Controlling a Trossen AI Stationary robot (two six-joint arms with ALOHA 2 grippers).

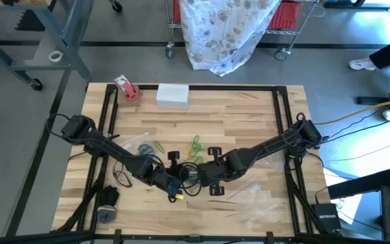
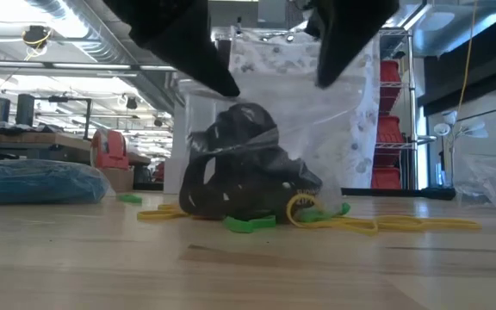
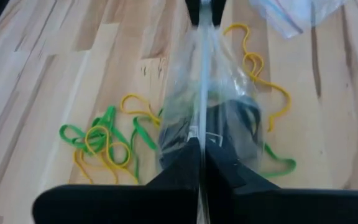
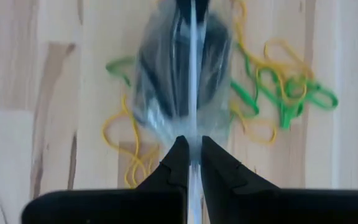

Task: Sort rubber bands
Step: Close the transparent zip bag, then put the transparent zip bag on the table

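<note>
- While both arms are reaching in toward the middle of the wooden counter point(image 1: 249, 122), the scene is reading like this from left to right.
- At the counter's far left corner a red-and-white tape roll point(image 1: 126, 88) is lying, with a white box point(image 1: 172, 95) just beside it; near the front left corner a dark bundle point(image 1: 105, 203) is sitting at the edge.
- The left tool point(image 3: 201, 163) is pinching one edge of a clear plastic bag point(image 3: 210, 106), its fingers pressed together on the film.
- Black rubber bands point(image 2: 231, 172) are sitting inside that bag, which is hanging upright between the two tools with its bottom down at the counter in the low view.
- Loose green and yellow rubber bands point(image 3: 104, 140) are lying on the wood beside and partly under the bag; in the high view a green cluster point(image 1: 195, 146) is showing just behind the tools.
- The right tool point(image 4: 191, 163) is clamping the opposite edge of the same bag, its fingers drawn close on the plastic.
- Further right, more clear plastic bags point(image 1: 263, 203) are lying flat near the front right of the counter.
</note>
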